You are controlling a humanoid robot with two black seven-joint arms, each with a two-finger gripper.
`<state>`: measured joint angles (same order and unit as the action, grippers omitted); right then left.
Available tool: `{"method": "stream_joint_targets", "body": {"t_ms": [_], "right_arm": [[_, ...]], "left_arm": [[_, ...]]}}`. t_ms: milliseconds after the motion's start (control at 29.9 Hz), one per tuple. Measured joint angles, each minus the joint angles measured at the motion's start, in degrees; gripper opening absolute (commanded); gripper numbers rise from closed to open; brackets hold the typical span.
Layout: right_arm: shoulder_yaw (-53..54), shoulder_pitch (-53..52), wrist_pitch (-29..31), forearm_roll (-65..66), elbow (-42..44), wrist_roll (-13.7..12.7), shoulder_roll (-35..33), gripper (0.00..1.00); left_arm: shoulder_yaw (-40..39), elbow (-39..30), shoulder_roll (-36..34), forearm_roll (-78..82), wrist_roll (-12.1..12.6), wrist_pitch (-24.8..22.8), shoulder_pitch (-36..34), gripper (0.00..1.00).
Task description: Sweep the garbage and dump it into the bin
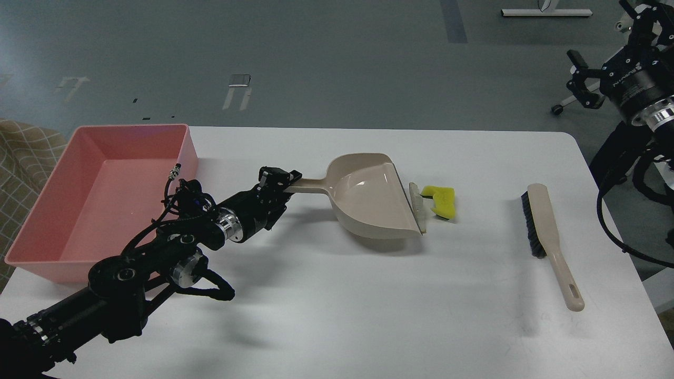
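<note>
My left gripper point(277, 180) is shut on the handle of the beige dustpan point(368, 197). The pan is tilted, with its front lip a little off the table and touching the white bread slice point(416, 199). The yellow sponge piece point(441, 200) with a dark green side lies just right of the bread. The pink bin point(185, 152) stands at the left of the table, behind my left arm. My right gripper point(582, 79) is off the table at the far upper right, dark and seen from the side.
The beige brush point(550, 231) with black bristles lies at the right of the white table point(342, 300), apart from the garbage. The table's right edge is close to the brush. A chequered cloth shows at the far left edge.
</note>
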<state>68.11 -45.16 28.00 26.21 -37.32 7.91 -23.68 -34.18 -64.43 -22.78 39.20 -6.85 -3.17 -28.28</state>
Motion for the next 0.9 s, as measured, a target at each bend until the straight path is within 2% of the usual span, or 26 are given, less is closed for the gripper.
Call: {"method": "stream_joint_targets", "body": {"t_ms": [200,368,601,902], "right_arm": [[-2.0,0.2,0.0,6.0,-0.4,-0.3,-2.2,1.00],[-2.7,0.1,0.0,15.6,-2.6,-0.2,-6.2,1.00],[-4.3,0.3,0.0,31.4,-12.0,-0.1,-16.8,1.00],[-22.2,-0.4,0.0,45.5,-28.3,-0.2,-29.3,0.99]], "left_arm": [[0.0,-1.6,-2.9,0.8,-0.3,0.0,-0.5,0.08],[0.0,-2.7,-4.1,3.9,-2.6,-0.2,-0.4,0.08],[0.0,-3.5,-4.6,5.3,-3.9,-0.3,0.1,0.05],[0.0,-3.3,-5.9,7.1,-6.7,-0.4,0.3,0.03]]}}
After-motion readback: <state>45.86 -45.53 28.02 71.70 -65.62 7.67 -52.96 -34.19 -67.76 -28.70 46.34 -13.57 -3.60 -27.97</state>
